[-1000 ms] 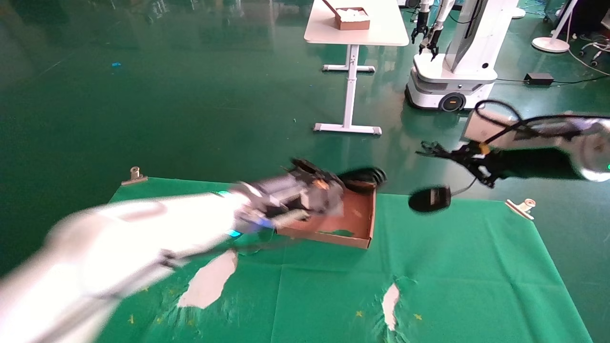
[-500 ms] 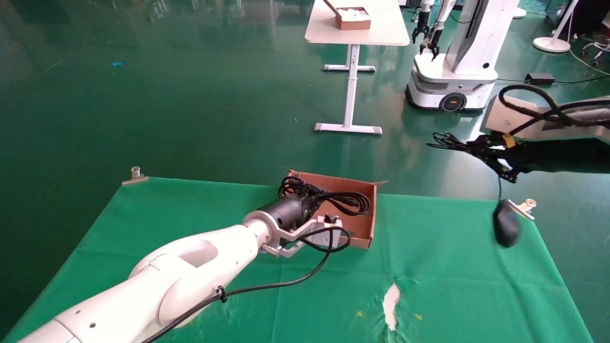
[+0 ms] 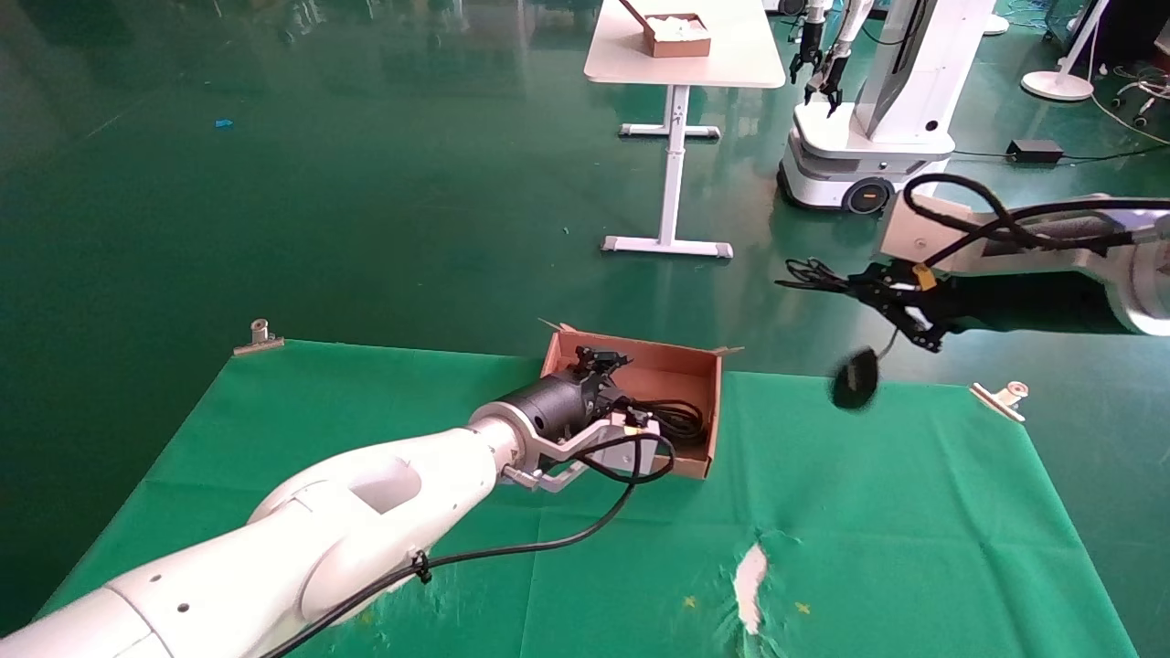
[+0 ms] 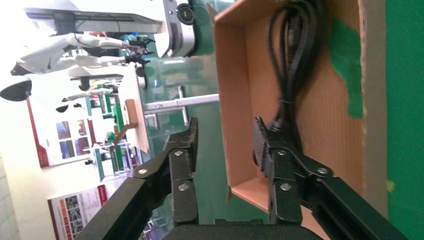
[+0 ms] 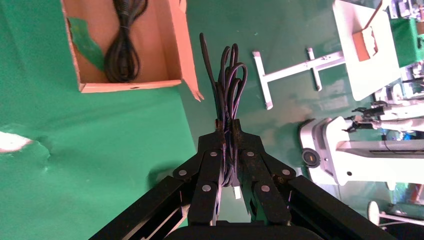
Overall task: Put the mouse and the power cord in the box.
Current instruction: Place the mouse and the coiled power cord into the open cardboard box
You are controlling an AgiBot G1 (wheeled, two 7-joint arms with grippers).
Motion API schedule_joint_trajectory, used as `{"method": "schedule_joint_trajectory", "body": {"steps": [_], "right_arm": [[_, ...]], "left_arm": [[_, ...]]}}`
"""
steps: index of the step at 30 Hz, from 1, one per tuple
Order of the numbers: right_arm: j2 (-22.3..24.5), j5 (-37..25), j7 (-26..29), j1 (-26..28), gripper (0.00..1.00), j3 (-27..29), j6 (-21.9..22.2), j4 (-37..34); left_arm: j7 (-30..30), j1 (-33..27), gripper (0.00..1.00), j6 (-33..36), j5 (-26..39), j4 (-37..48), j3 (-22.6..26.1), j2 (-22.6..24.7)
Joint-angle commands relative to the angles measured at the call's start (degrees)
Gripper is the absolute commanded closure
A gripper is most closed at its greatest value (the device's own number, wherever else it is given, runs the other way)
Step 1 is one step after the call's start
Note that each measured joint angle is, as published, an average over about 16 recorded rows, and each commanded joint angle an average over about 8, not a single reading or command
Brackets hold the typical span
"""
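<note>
The reddish-brown box [image 3: 640, 346] sits at the far edge of the green cloth. The power cord [image 3: 678, 418] lies coiled inside it, also seen in the left wrist view [image 4: 290, 65] and the right wrist view [image 5: 122, 45]. My left gripper [image 3: 605, 359] hovers open over the box's left end, one finger outside the wall [image 4: 235, 90], holding nothing. To the right of the box, my right gripper [image 3: 857, 286] is shut on the mouse's thin bundled cable [image 5: 227, 75]. The black mouse [image 3: 855, 381] dangles below it, above the cloth's far right part.
The green cloth [image 3: 868, 512] has white tears [image 3: 749, 576] near the front. Metal clips [image 3: 260, 334] [image 3: 1001, 398] hold its far corners. Beyond it stand a white table [image 3: 722, 55] bearing a small box [image 3: 676, 35] and another robot [image 3: 868, 119].
The power cord has dropped from my left gripper into the box, and that gripper now stands open. My right gripper swung back left; the hanging mouse swung left and up with it.
</note>
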Motion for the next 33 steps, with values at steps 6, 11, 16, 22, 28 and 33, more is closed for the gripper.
{"method": "schedule_joint_trajectory", "body": {"steps": [6, 11, 16, 22, 28, 33], "right_arm": [[-1.8, 0.5, -1.5, 0.1, 1.0, -0.5, 0.3, -1.7], [-4.7, 1.3, -2.5, -0.1, 1.0, -1.1, 0.7, -2.9], [-9.2, 1.8, -4.7, 0.2, 1.0, -2.0, 2.3, -5.2], [-17.1, 2.0, -10.1, 1.1, 1.0, -3.3, 6.2, -12.8], [-25.7, 2.5, -16.8, 2.4, 1.0, -4.7, 9.9, -24.1], [-30.5, 3.4, -23.5, 3.1, 1.0, -6.4, 12.9, -33.1]], "left_arm": [[-3.2, -1.9, 0.0, -3.4, -1.0, 5.8, -0.4, -0.9], [-4.9, -3.4, 0.0, -5.6, -1.7, 11.0, -3.0, -4.2], [-6.3, -3.9, 0.0, -4.9, -2.4, 9.4, -5.2, -10.4], [-7.6, -2.9, 0.0, -1.8, -1.8, 1.2, -7.0, -16.2], [-9.1, -1.8, 0.0, 0.8, 0.6, -4.3, -9.1, -18.8], [-10.6, -1.0, 0.0, 2.6, 3.5, -6.8, -11.2, -19.6]]}}
